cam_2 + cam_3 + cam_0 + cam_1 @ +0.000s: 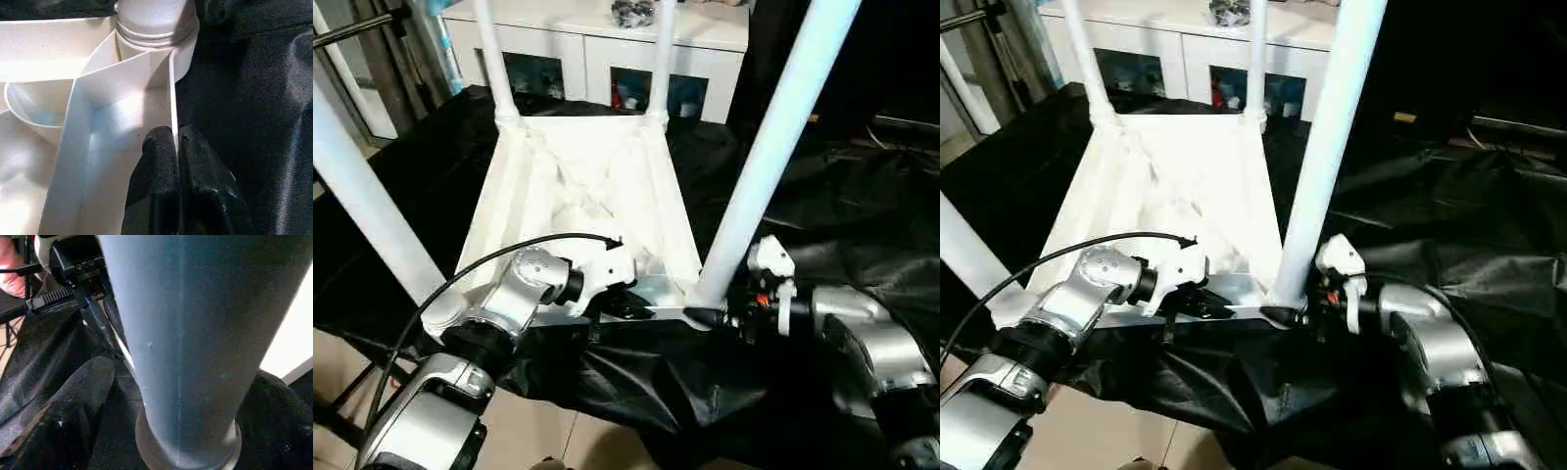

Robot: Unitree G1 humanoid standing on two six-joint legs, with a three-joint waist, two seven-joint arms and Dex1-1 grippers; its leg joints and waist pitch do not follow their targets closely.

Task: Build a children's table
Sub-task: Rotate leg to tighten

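Your upturned tabletop [582,186] lies on the black cloth [842,225] with four legs standing in its corner sockets. Your left gripper [176,147] is pinched shut on the thin near rim, one finger on either side. Your right gripper [181,431] stands wide around the base of the near right leg [773,147], fingers on both sides; whether they press it you cannot tell. Hollow plastic like this is likely light, stiff and slick: hold the leg low by the socket, where it won't lever.
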